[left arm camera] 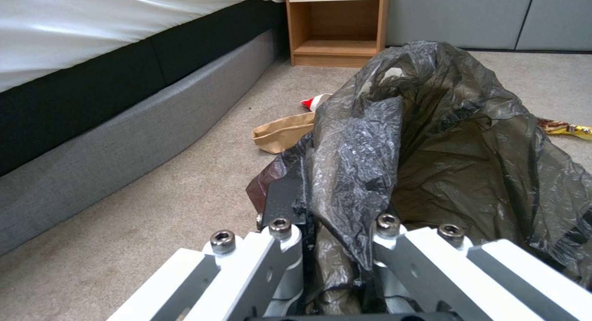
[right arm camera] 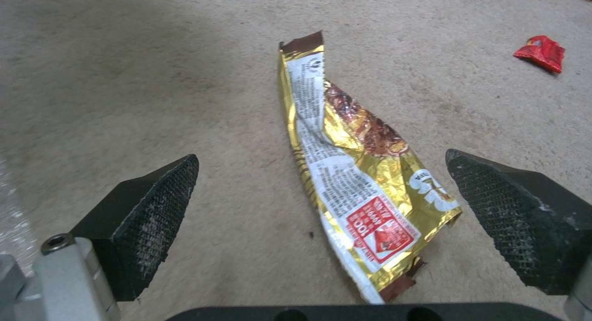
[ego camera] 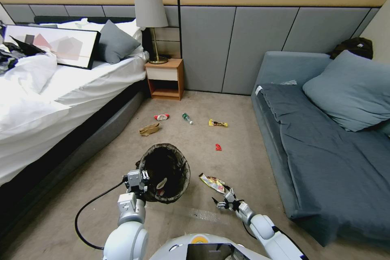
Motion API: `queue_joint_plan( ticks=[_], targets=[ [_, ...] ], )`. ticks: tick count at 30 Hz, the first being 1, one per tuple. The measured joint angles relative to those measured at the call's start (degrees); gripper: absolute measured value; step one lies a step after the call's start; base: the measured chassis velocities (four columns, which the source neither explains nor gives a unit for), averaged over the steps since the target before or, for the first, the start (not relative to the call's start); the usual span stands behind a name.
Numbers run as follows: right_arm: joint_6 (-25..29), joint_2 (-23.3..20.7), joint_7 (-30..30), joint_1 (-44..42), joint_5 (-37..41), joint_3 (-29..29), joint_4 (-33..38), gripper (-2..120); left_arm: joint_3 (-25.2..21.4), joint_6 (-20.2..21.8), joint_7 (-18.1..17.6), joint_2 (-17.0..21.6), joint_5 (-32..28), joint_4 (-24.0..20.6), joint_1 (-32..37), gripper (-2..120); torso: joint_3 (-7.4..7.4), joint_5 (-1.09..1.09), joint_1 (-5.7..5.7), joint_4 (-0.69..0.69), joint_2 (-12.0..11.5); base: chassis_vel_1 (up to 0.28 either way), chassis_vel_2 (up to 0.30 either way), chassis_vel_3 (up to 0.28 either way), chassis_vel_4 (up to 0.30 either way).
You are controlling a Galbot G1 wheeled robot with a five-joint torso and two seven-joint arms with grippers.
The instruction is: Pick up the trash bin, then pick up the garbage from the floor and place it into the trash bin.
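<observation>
Right gripper, its black textured fingers spread wide, hovered low over the crinkled gold foil snack wrapper; the wrapper lay flat on beige carpet between the pads, long axis running straight ahead from them. Left gripper was clamped on the black-bagged trash bin, just beside.

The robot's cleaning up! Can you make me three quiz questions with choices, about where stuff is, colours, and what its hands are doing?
1. Where is the gold wrapper?
A. on the bed
B. on the carpet between the right end effector's fingers
C. in the bin

2. What colour is the bag lining the trash bin?
A. black
B. blue
C. pink

3. What is the left end effector doing?
A. hanging open
B. holding a bottle
C. gripping the bin's rim

Answers: B, the right wrist view shows it lying there; A, the bag looks black; C, its fingers pinch bag and rim.
</observation>
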Motion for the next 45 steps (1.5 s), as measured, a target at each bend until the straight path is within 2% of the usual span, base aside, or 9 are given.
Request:
queue_joint_plan(
  ticks=[20,26,30,32,37,40,41,44,45],
  targets=[
    [0.92,4.46,1.22,9.27,1.75,-0.86,-15.31,100,0.09,-0.07,-0.08,0.06,0.47,-0.17,0.80,6,0.00,0.01,0.00,0.00,0.00,0.000,0.000,0.000,0.000],
    [1.49,4.97,1.25,10.30,2.14,-0.29,-17.73,100,0.15,-0.07,-0.09,0.08,0.55,-0.26,0.84,6,0.00,0.01,0.00,0.00,0.00,0.000,0.000,0.000,0.000],
    [1.66,5.35,1.22,10.74,2.58,0.13,-19.09,90,0.48,-0.07,-0.11,0.02,0.75,-0.21,0.88,6,0.00,0.00,0.00,0.00,0.00,0.000,0.000,0.000,0.000],
    [2.24,5.66,1.17,10.98,2.61,0.38,-19.95,79,0.46,-0.07,-0.11,0.01,0.77,-0.20,0.87,6,0.00,0.00,0.00,0.00,0.00,0.000,0.000,0.000,0.000],
    [2.84,5.90,1.06,11.06,2.56,0.58,-20.47,65,0.20,-0.07,-0.12,0.01,0.77,-0.16,0.85,6,0.00,0.01,0.00,0.01,0.00,0.000,0.000,0.000,0.000],
    [2.94,6.08,1.05,11.00,2.44,0.62,-20.40,50,0.31,-0.07,-0.12,-0.02,0.77,0.07,0.68,6,0.00,0.01,0.00,0.00,0.00,0.000,0.000,0.000,0.000],
    [2.94,6.08,1.05,11.00,2.44,0.62,-20.40,50,0.31,-0.07,-0.12,-0.02,0.77,0.07,0.68,6,0.00,0.01,0.00,0.00,0.00,0.000,0.000,0.000,0.000],
    [2.92,6.21,1.07,11.08,2.35,0.63,-20.26,35,0.39,-0.07,-0.12,-0.04,0.76,0.19,0.58,6,0.00,-0.02,0.00,0.00,0.00,0.000,0.000,0.000,0.000],
    [2.92,6.21,1.07,11.08,2.35,0.63,-20.26,35,0.39,-0.07,-0.12,-0.04,0.76,0.19,0.58,6,0.00,-0.02,0.00,0.00,0.00,0.000,0.000,0.000,0.000]
  ],
)
